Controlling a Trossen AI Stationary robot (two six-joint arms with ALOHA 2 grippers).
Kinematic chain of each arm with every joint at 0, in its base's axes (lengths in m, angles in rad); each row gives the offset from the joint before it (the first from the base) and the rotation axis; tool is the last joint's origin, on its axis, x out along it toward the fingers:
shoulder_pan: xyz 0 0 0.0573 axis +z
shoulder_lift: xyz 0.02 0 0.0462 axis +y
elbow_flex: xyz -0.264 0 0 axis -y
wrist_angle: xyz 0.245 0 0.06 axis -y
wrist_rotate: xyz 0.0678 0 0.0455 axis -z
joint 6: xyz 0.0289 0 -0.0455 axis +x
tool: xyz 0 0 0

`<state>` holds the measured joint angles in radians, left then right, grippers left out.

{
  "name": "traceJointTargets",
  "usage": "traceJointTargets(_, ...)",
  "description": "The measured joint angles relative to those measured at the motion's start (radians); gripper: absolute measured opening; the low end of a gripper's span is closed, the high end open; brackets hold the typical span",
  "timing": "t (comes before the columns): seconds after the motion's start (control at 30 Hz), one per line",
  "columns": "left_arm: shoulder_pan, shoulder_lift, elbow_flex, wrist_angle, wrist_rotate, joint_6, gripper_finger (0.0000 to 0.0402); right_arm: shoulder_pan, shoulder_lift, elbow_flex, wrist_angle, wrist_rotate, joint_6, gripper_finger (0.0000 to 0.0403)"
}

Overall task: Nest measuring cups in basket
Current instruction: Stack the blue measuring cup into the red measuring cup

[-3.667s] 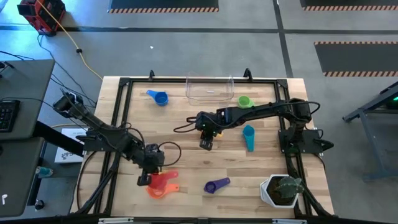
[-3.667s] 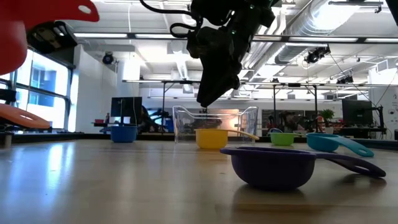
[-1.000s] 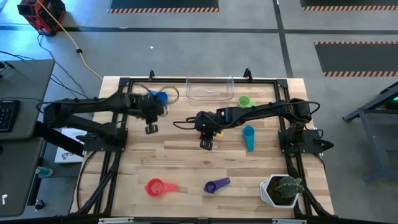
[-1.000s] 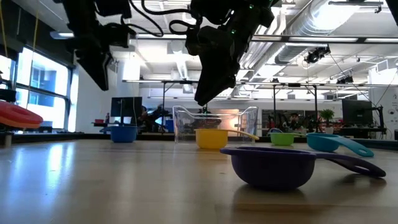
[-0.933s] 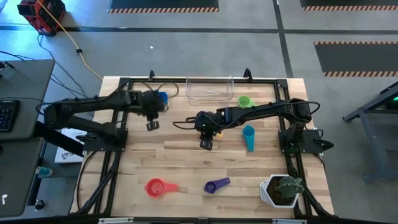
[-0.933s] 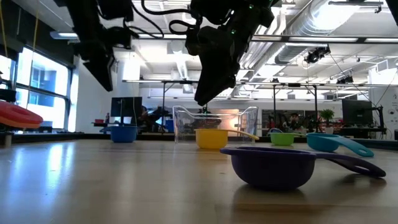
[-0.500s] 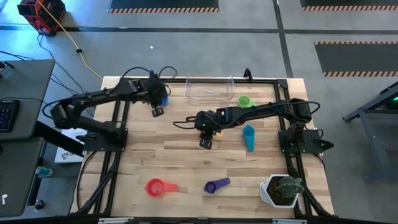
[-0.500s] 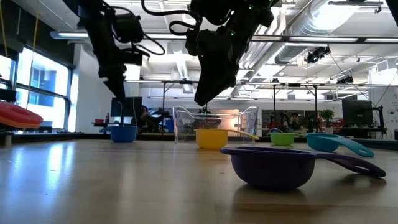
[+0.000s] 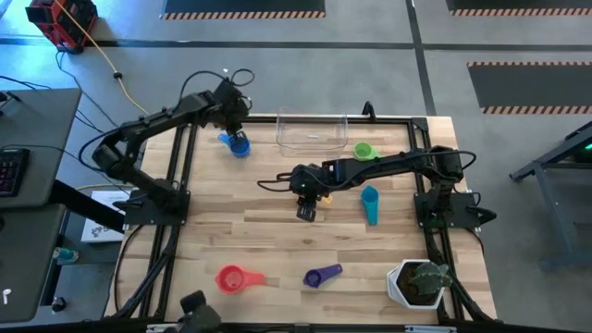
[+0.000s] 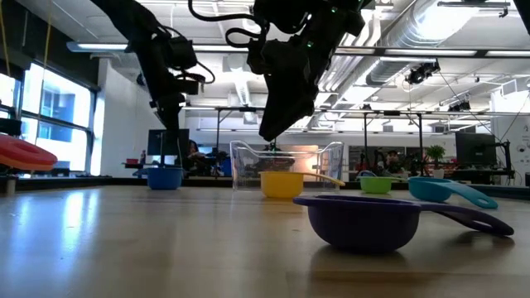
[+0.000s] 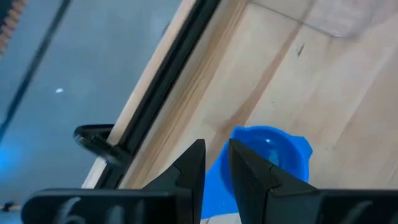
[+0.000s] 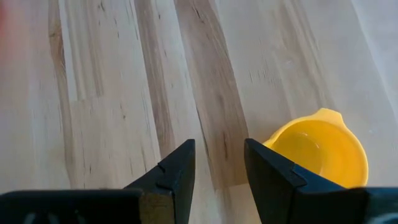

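A blue measuring cup (image 9: pixel 239 145) rests upright on the table at the far left. My left gripper (image 9: pixel 236 130) hangs just above it, fingers pointing down with a narrow gap (image 11: pixel 216 160) and nothing between them. The clear basket (image 9: pixel 312 134) stands at the far edge. My right gripper (image 9: pixel 306 215) hovers open over mid-table, near a yellow cup (image 12: pixel 317 149) that its arm hides in the high view. A green cup (image 9: pixel 363 151), teal cup (image 9: pixel 370 203), purple cup (image 9: pixel 322 275) and red cup (image 9: pixel 231 277) sit apart on the wood.
A white pot with a green plant (image 9: pixel 418 282) stands at the near right corner. A black frame rail (image 11: pixel 155 93) runs along the table's edge beside the blue cup. Bare wood lies between the red cup and the blue cup.
My left gripper has swung from the table's left-middle toward the far edge and now hangs over the blue cup, its wrist rolled a little. The gap between its fingers has widened a little. The red cup it held up before is now set down.
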<state>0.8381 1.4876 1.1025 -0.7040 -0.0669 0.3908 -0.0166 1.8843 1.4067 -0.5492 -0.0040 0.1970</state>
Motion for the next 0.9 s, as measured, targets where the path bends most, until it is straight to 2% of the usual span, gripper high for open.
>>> traceJointTargets(0.1,0.029,0.039,0.014,-0.001,0.034,0.074,0.0062,0.0,0.0,0.0,0.0,0.0,0.0,0.0129)
traceJointTargets(0.47,0.083,0.178,0.015,-0.013,0.03,0.291,0.0061,0.0,0.0,0.0,0.0,0.0,0.0,0.0129)
traceJointTargets(0.63,0.085,0.212,0.014,-0.027,0.03,0.422,0.0048,0.0,0.0,0.0,0.0,0.0,-0.018,0.0129)
traceJointTargets(0.9,0.085,0.222,0.014,-0.024,0.03,0.458,0.0028,0.0,0.0,0.0,0.0,0.0,-0.022,0.0129)
